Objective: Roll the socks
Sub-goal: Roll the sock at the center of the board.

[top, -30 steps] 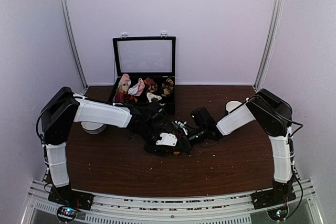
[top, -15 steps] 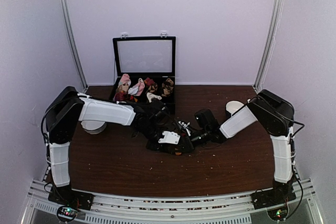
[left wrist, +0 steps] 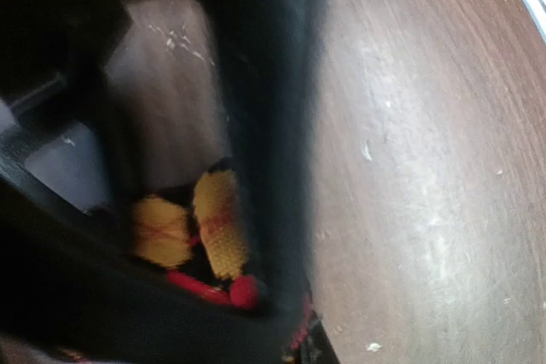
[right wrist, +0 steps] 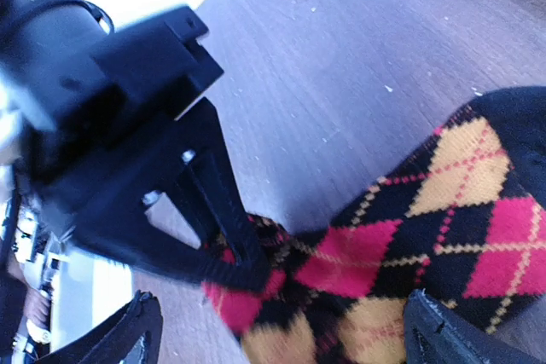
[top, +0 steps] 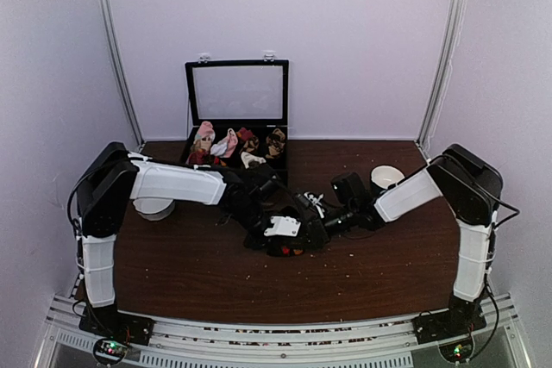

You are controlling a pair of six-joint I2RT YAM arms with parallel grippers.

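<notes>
Both arms, the left arm & right arm, wear smooth white shells on forearm & upper link, w/ chunky black joints btwn. Thin black cables loop at the elbows. Black bases carry small coloured LEDs. Up close the left gripper is matte black, angular, w/ layered printed fingers.

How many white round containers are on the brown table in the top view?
2. The left container sits at left, partly under the left arm. The right container sits far right, beside the right arm. Others may be hidden beneath the arms.
</notes>
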